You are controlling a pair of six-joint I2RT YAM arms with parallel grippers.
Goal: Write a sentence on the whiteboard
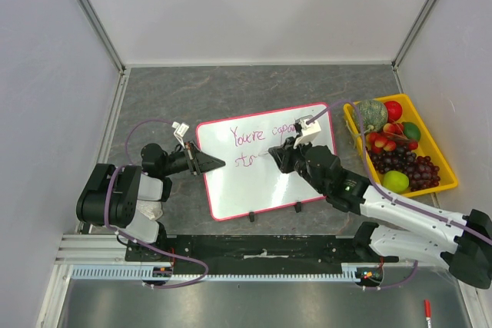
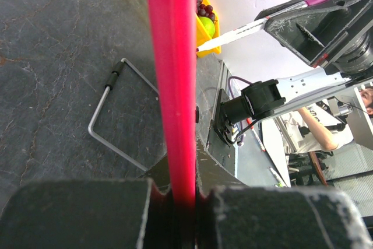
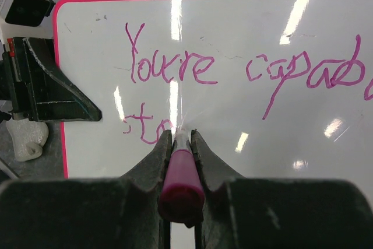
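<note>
My left tool [image 1: 217, 163] pinches the board [image 1: 254, 190] by its rim, right tool [image 3: 182, 135] grips the marker [image 3: 182, 173]; I reckon any slip skews the sentence [image 3: 192, 68].

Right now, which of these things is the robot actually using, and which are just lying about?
In use: whiteboard, purple sentence, purple marker, right gripper gripping it, left gripper clamping the board's rim.
Lying about: yellow bin, its fruit, red-tipped pen.
</note>
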